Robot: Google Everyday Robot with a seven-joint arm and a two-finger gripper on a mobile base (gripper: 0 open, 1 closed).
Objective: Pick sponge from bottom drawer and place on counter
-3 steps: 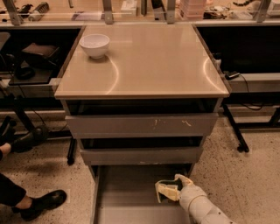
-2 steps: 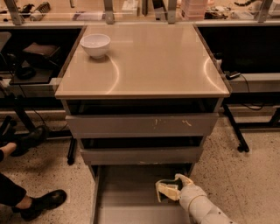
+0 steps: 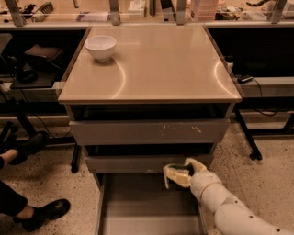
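Observation:
The bottom drawer (image 3: pixel 138 206) is pulled open at the bottom of the view, and the part of its grey floor that shows is bare. My gripper (image 3: pixel 171 176) reaches in from the lower right. It hovers over the drawer's back right part, just in front of the middle drawer's face (image 3: pixel 147 163). I cannot make out the sponge as a separate thing; it may be hidden at the gripper. The tan counter (image 3: pixel 161 64) tops the cabinet above.
A white bowl (image 3: pixel 101 47) stands at the counter's back left corner. The top drawer (image 3: pixel 147 131) and middle drawer are slightly open. A person's black shoes (image 3: pixel 43 213) are on the floor at the left. A cluttered shelf with metal posts (image 3: pixel 115 11) runs behind the cabinet.
My gripper has risen from low inside the bottom drawer to the height of the middle drawer's face. The bowl and the drawers have not moved.

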